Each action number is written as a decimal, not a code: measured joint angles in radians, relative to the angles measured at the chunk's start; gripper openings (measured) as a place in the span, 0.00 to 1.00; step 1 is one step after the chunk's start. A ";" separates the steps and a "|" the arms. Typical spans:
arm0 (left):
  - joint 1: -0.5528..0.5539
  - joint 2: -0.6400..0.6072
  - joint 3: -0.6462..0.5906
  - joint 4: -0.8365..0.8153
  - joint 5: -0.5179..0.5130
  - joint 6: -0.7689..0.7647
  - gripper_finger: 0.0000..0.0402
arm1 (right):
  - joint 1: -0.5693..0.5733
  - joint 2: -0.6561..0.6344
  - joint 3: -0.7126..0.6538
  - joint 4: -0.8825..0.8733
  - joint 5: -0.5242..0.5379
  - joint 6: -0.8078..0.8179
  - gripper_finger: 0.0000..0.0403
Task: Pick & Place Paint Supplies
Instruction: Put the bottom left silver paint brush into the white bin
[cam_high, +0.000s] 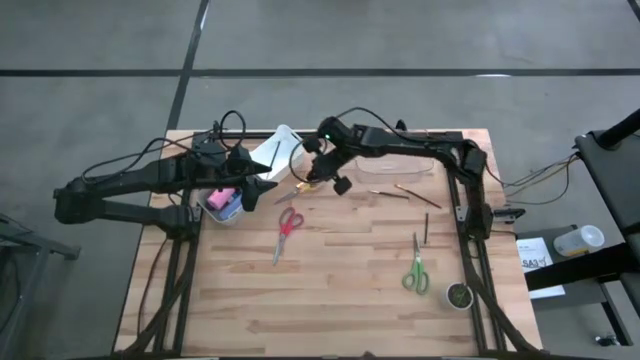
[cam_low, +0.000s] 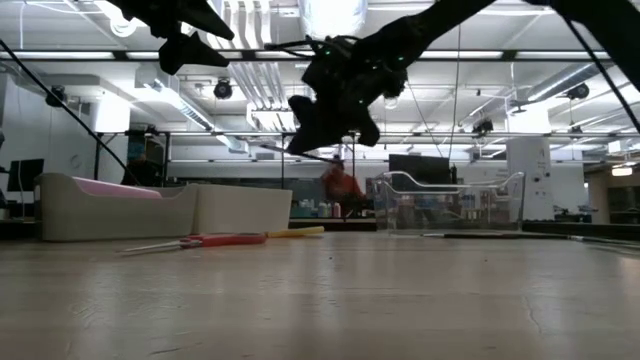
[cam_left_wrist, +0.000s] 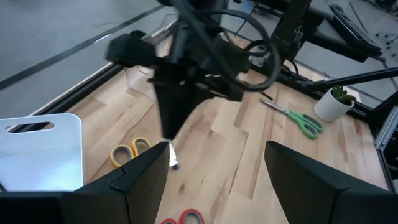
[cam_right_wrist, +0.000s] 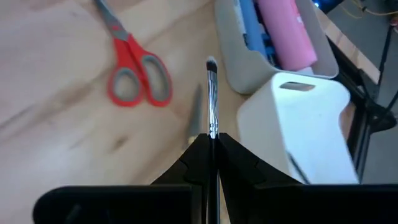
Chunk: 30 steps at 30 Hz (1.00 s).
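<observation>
Right gripper (cam_right_wrist: 211, 146) pinches a paintbrush (cam_right_wrist: 212, 99), raised near the grey bin (cam_right_wrist: 236, 59). Left gripper (cam_left_wrist: 211, 180) spread wide, empty, above the table (cam_left_wrist: 224, 155).

The pink bottle (cam_right_wrist: 286, 31) and blue tube (cam_right_wrist: 249, 28) are cut off by the edge; the paintbrush (cam_right_wrist: 212, 99) handle hides between the right gripper's (cam_right_wrist: 211, 146) fingers.
</observation>
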 joint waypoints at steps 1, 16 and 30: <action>0.000 0.000 0.000 0.000 0.000 0.000 0.68 | -0.004 0.019 0.030 -0.011 0.000 -0.009 0.06; 0.000 0.000 0.000 0.000 0.000 0.000 0.68 | -0.034 0.316 0.520 -0.225 -0.001 -0.137 0.06; 0.000 0.000 0.000 0.000 0.000 0.000 0.68 | -0.034 0.483 0.748 -0.195 -0.006 -0.164 0.06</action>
